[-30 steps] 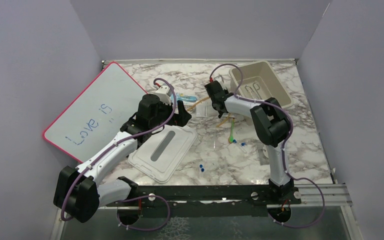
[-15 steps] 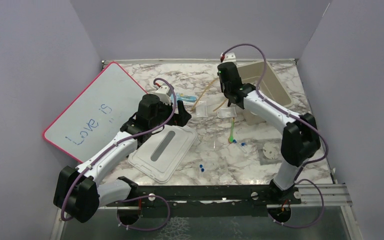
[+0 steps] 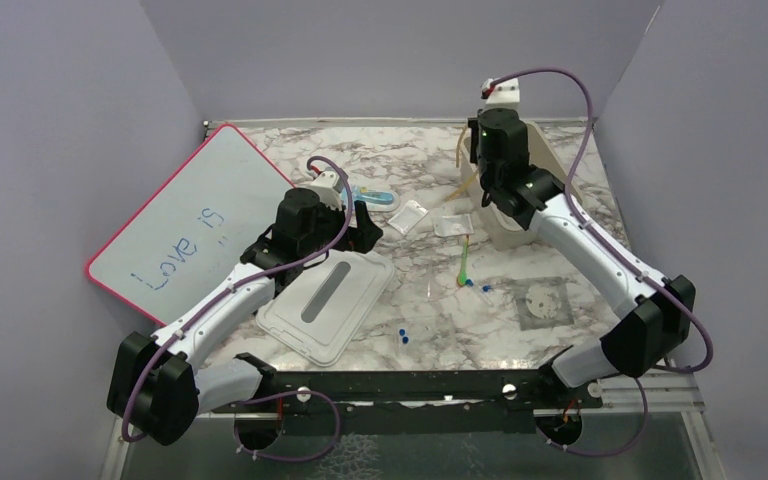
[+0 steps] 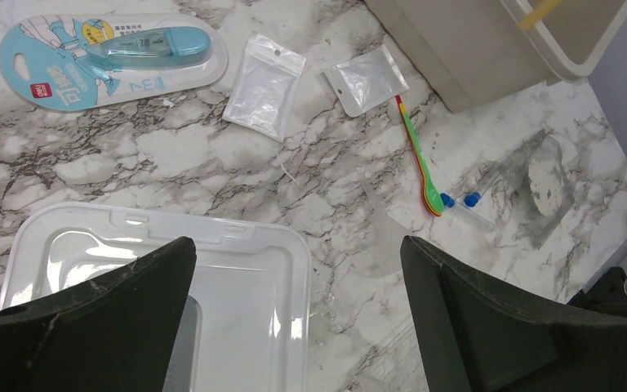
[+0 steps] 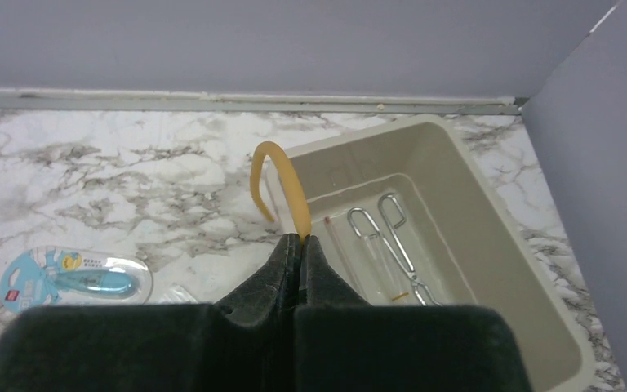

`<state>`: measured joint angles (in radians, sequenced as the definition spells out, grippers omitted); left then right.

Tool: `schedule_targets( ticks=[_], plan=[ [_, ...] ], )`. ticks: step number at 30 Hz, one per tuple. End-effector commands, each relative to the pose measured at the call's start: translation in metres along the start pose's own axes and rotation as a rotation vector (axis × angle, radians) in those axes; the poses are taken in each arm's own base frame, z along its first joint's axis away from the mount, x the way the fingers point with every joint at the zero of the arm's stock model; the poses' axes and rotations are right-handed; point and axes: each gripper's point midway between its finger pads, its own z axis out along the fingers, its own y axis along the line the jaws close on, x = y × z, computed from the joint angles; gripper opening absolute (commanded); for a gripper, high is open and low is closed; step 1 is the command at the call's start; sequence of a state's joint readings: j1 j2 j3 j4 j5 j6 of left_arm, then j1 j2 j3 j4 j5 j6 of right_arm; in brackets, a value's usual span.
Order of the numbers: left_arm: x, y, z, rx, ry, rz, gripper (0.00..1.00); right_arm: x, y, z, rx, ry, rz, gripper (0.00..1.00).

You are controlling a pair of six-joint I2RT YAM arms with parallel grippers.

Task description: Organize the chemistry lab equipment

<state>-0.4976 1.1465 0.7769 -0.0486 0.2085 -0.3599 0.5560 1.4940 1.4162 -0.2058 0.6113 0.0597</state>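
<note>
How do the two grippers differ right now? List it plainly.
The left gripper is wide open and empty; the right gripper is shut on the amber tubing. The left gripper hangs over the clear lid; the right gripper is beside the beige bin. Both have black fingers.

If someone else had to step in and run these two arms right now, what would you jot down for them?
Right fingers: shut on the amber tubing, lifted near the beige bin.
Left fingers: open, empty, over the clear lid.
Done: forceps in the bin.
To do: tubing into the bin; green stick, two clear bags and blue-capped vials lie on the table.
</note>
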Motion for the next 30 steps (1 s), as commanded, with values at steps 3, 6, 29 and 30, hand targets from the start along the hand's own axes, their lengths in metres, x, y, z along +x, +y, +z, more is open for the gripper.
schedule_targets(
  ticks=[3, 6, 29, 30],
  plan=[
    [-0.022, -0.006, -0.007, 0.008, -0.062, 0.017, 0.99, -0.058, -0.058, -0.032, 0.189, -0.155, 0.049, 0.01],
    [-0.023, -0.007, -0.007, 0.01, -0.064, 0.016, 0.99, -0.071, -0.079, -0.045, 0.255, -0.199, 0.058, 0.0],
    [-0.022, -0.007, -0.007, 0.01, -0.062, 0.014, 0.99, 0.023, -0.139, 0.013, 0.348, -0.111, 0.035, 0.01],
    [-0.021, -0.007, -0.007, 0.01, -0.062, 0.014, 0.99, 0.031, -0.136, 0.019, 0.338, -0.101, 0.034, 0.01]
  ],
)
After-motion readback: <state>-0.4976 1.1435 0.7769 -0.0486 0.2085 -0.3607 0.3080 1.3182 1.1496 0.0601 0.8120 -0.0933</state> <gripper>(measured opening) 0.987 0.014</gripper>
